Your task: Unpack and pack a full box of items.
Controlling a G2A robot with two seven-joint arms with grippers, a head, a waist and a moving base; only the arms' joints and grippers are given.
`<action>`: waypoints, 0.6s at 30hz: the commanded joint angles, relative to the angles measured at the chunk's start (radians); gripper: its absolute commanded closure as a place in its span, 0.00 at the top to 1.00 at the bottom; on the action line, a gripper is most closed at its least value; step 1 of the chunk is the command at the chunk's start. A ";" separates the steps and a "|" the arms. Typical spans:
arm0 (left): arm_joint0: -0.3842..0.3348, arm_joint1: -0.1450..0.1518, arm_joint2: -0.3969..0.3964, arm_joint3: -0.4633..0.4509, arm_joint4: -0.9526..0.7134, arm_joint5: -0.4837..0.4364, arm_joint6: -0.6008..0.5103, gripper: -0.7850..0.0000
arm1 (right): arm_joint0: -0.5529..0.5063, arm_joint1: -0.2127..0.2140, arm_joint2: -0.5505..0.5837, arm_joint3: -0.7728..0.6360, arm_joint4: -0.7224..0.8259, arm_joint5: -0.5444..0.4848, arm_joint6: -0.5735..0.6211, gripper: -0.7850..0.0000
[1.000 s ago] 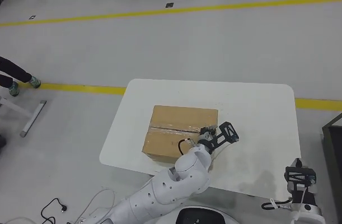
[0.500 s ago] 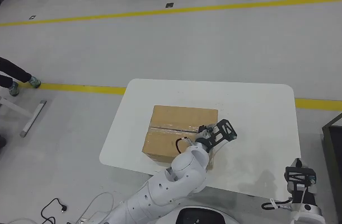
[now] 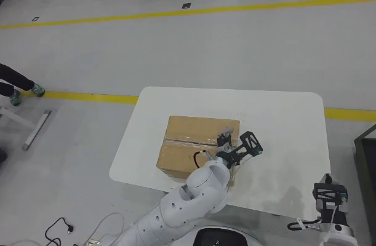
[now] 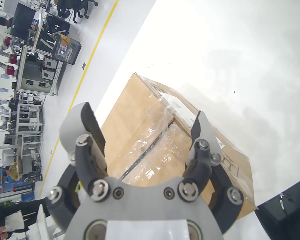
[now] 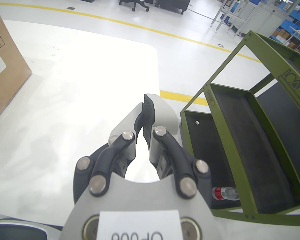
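Cardboard box is what the whole job turns on, and it sits closed near the middle of the white table, so by my judgement the task is at its very start. Nearest the robot, the right gripper hangs by the table's near right corner, pads pressed together on nothing, well apart from the box and close to a green cart beside the table. A little farther out, the left gripper hovers over the box's right-hand end, its jaws spread wide with nothing between them, lined up roughly across the centre seam. Under it, clear tape runs along that seam where the two top flaps meet; the flaps lie flat and the tape looks wrinkled, though I cannot tell whether any of it is cut or lifted. The contents are hidden. What is left, then, is nearly everything: break the tape, fold the flaps back, take the items out, return them and close the box.
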 commanded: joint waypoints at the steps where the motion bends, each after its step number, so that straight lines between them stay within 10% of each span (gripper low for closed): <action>1: 0.011 0.000 -0.009 0.004 -0.007 0.005 0.014 1.00 | 0.001 0.001 -0.007 -0.002 -0.011 -0.012 -0.004 0.00; 16: -0.139 -0.063 0.063 0.133 -0.082 -0.004 -0.228 1.00 | -0.021 0.003 -0.046 -0.037 -0.051 0.020 -0.012 0.00; 18: -0.156 -0.072 0.070 0.154 -0.087 0.003 -0.260 0.83 | -0.025 0.004 -0.046 -0.042 -0.048 0.024 -0.013 0.00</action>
